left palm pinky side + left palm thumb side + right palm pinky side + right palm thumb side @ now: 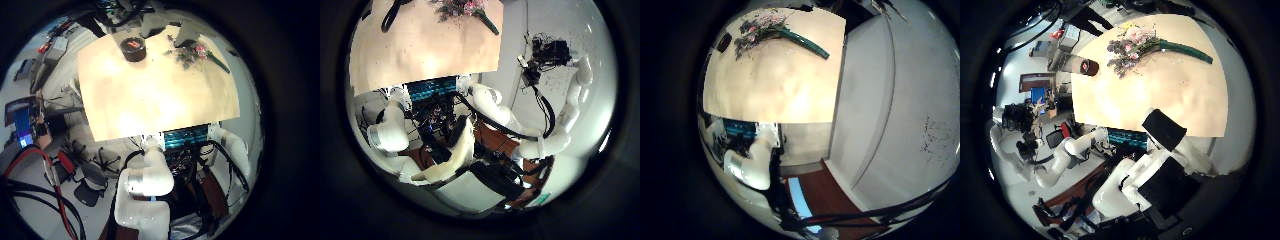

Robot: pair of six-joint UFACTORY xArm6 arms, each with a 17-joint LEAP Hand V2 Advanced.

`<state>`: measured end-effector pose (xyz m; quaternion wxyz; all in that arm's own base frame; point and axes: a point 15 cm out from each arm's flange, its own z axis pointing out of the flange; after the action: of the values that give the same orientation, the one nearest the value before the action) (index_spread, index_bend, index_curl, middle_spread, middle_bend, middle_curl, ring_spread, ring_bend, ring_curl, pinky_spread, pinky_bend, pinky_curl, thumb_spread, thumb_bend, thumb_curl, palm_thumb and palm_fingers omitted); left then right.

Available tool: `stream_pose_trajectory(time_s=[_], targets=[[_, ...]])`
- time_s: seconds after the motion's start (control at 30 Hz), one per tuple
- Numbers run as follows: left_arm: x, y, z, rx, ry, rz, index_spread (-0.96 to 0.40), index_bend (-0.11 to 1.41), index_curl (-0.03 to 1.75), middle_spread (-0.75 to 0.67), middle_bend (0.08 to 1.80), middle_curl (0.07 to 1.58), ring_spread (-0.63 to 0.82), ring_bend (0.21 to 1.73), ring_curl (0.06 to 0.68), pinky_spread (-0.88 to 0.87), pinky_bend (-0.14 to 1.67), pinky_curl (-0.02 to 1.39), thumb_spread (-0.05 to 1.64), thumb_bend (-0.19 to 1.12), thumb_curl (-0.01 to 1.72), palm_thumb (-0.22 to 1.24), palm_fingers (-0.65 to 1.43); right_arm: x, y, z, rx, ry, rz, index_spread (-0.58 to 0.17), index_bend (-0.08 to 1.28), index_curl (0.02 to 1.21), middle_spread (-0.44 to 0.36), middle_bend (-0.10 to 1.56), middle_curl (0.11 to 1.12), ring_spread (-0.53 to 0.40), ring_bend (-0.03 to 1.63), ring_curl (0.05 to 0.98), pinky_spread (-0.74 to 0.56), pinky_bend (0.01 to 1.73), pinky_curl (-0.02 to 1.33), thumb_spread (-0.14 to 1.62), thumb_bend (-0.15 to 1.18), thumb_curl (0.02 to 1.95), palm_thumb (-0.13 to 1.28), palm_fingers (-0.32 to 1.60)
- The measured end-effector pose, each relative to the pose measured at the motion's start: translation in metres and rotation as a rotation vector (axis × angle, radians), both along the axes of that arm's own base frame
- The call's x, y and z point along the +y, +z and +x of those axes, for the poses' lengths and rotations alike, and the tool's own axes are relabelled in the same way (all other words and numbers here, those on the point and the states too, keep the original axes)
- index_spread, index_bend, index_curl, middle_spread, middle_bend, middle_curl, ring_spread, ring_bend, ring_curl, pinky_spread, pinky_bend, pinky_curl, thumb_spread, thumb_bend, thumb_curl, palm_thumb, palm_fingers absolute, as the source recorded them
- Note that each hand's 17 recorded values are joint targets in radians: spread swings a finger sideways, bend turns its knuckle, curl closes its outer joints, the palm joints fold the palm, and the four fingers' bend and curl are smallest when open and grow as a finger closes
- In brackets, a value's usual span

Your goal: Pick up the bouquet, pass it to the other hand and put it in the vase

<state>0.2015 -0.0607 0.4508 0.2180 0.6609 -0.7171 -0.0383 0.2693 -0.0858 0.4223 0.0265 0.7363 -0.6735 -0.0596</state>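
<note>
a pale wooden table (1175, 85) fills the palm views, seen from well above. the bouquet (1145, 45) lies flat on the table near one edge, blooms bunched, long green stems trailing out. the vase (1089, 67), dark and round, stands upright beside the blooms, apart from them. the left hand (1020, 135) hangs away from the table, fingers loosely spread, holding nothing. whether the right hand's fingers are spread cannot be told.

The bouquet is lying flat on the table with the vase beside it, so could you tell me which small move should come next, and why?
Probably lower a robot hand toward the bouquet. It lies untouched on the table, apart from the vase, and every palm view shows it from far off, so neither robot hand is near enough to grasp.
</note>
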Motion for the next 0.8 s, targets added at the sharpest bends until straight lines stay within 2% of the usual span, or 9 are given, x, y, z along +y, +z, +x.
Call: stream_pose_trajectory(time_s=[0.1,0.27,0.37,0.57,0.7,0.8], targets=[[0.000,0.000,0.002,0.005,0.013,-0.008,0.03,0.19,0.39,0.44,0.18,0.28,0.60,0.45,0.194,0.58,0.19,0.29,1.09,-0.02,0.32,0.36,0.12,-0.002,0.000,-0.002,0.006,0.026,-0.002,-0.437,0.16,0.28,-0.048,0.31,0.37,0.031,0.64,0.159,0.40,0.51,0.20,1.19,-0.02,0.41,0.64,0.30],[-0.001,0.010,0.013,-0.009,0.048,-0.046,0.03,0.19,0.39,0.44,0.18,0.28,0.60,0.45,0.196,0.58,0.19,0.29,1.09,-0.02,0.32,0.36,0.12,-0.010,0.012,-0.005,-0.030,0.012,-0.022,-0.435,0.17,0.28,-0.046,0.31,0.37,0.034,0.64,0.162,0.40,0.49,0.19,1.20,-0.02,0.40,0.63,0.30],[-0.004,0.011,0.014,0.006,0.042,-0.058,0.03,0.19,0.39,0.44,0.18,0.28,0.60,0.45,0.197,0.58,0.19,0.29,1.09,-0.02,0.32,0.36,0.12,-0.007,0.013,-0.005,-0.035,0.019,-0.020,-0.431,0.17,0.28,-0.040,0.32,0.37,0.035,0.63,0.163,0.40,0.49,0.19,1.20,-0.02,0.40,0.63,0.31],[-0.018,0.004,0.003,0.041,-0.036,-0.053,0.03,0.19,0.39,0.45,0.18,0.28,0.60,0.44,0.195,0.58,0.19,0.29,1.10,-0.02,0.32,0.36,0.11,0.006,0.005,-0.001,-0.026,0.027,0.031,-0.429,0.16,0.29,-0.036,0.31,0.37,0.036,0.62,0.165,0.40,0.48,0.20,1.21,-0.02,0.39,0.62,0.31],[-0.026,0.004,-0.008,0.051,-0.157,-0.056,0.03,0.19,0.39,0.45,0.18,0.28,0.61,0.44,0.195,0.57,0.19,0.29,1.10,-0.02,0.32,0.36,0.10,0.030,0.008,0.005,-0.052,0.044,0.126,-0.421,0.15,0.27,-0.042,0.32,0.37,0.013,0.67,0.175,0.39,0.51,0.20,1.22,-0.01,0.39,0.64,0.35],[-0.028,0.003,-0.010,0.039,-0.231,-0.066,0.03,0.19,0.40,0.45,0.18,0.28,0.61,0.44,0.196,0.57,0.19,0.28,1.10,-0.02,0.32,0.36,0.10,0.029,0.017,0.012,-0.094,0.005,0.168,-0.420,0.16,0.27,-0.045,0.33,0.37,-0.008,0.70,0.181,0.39,0.51,0.20,1.21,-0.01,0.40,0.66,0.39]])
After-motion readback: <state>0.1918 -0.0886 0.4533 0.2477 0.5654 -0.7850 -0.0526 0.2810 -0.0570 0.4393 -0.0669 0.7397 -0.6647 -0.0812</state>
